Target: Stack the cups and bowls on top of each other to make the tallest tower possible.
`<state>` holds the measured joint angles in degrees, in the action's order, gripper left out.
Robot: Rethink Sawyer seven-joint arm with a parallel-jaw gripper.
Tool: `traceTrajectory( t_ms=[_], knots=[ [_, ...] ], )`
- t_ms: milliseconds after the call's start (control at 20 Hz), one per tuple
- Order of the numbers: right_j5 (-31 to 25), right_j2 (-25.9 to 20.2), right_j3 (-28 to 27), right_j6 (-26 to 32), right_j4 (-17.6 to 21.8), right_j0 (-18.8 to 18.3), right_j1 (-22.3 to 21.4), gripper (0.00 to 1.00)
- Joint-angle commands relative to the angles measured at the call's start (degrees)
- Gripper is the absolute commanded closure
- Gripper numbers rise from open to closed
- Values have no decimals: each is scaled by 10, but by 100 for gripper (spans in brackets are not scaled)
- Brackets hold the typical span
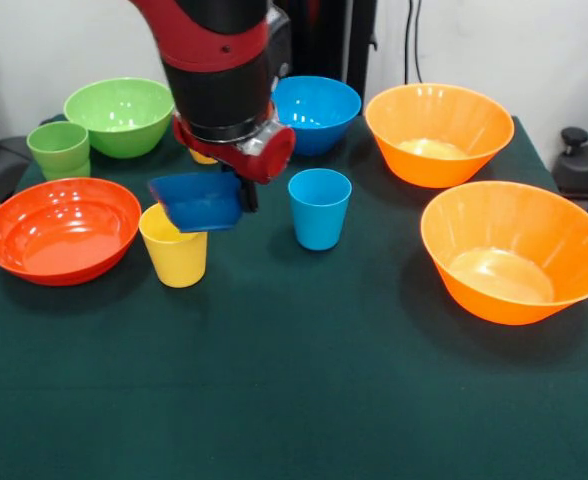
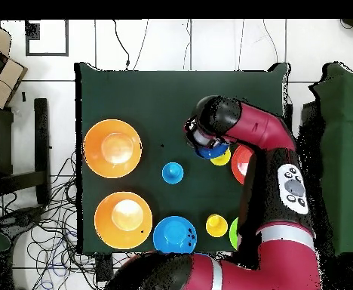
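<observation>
My gripper (image 1: pixel 242 193) is shut on the rim of the small dark blue bowl (image 1: pixel 196 203) and holds it tilted just above a yellow cup (image 1: pixel 174 252). In the overhead view the gripper (image 2: pixel 202 140) and the dark blue bowl (image 2: pixel 210 151) partly cover that yellow cup (image 2: pixel 222 158). The light blue cup (image 1: pixel 319 208) stands to the right. The red-orange bowl (image 1: pixel 62 230) sits to the left. A second yellow cup (image 1: pixel 202 157) is mostly hidden behind the gripper. One green cup is stacked in another; the other pieces stand apart.
The medium light blue bowl (image 1: pixel 316 112), the green bowl (image 1: pixel 120 115) and the green cups (image 1: pixel 59 148) stand at the far side. Two large orange bowls (image 1: pixel 439 132) (image 1: pixel 516 250) stand at the right. The arm (image 2: pixel 270 143) covers part of the red-orange bowl from above.
</observation>
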<state>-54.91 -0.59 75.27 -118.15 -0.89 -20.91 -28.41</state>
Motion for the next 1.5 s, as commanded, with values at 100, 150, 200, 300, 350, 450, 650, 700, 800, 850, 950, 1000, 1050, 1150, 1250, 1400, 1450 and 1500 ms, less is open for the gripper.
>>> traceTrajectory(
  t_ms=[100, 150, 200, 300, 350, 450, 650, 700, 800, 850, 950, 1000, 1050, 1150, 1250, 1400, 1450, 1500],
  knots=[
    [-69, -17, -42, -66, -15, 14, -2, 100],
    [-71, -15, -44, -69, -16, 16, -1, 100],
    [-73, -14, -43, -71, -17, 18, -2, 100],
    [-73, -12, -38, -76, -21, 22, -6, 100],
    [-73, -11, -37, -78, -23, 24, -6, 100],
    [-70, -9, -30, -82, -25, 29, -12, 100],
    [-73, -8, -37, -84, -31, 32, -4, 100],
    [-75, -9, -41, -86, -34, 32, 1, 100],
    [-72, -7, -41, -89, -38, 34, 5, 100],
    [-71, -6, -41, -90, -40, 35, 8, 100],
    [-66, -5, -33, -94, -44, 39, 4, 100],
    [-65, -4, -27, -96, -46, 41, 1, 100],
    [-65, -2, -25, -97, -47, 43, -1, 100],
    [-63, 1, -20, -99, -50, 46, -4, 100],
    [-61, 4, -23, -101, -53, 47, -1, 100],
    [-54, 10, -27, -107, -59, 50, 8, 100],
    [-52, 11, -25, -109, -62, 52, 9, 100],
    [-53, 14, -30, -113, -63, 54, 12, 100]
  ],
)
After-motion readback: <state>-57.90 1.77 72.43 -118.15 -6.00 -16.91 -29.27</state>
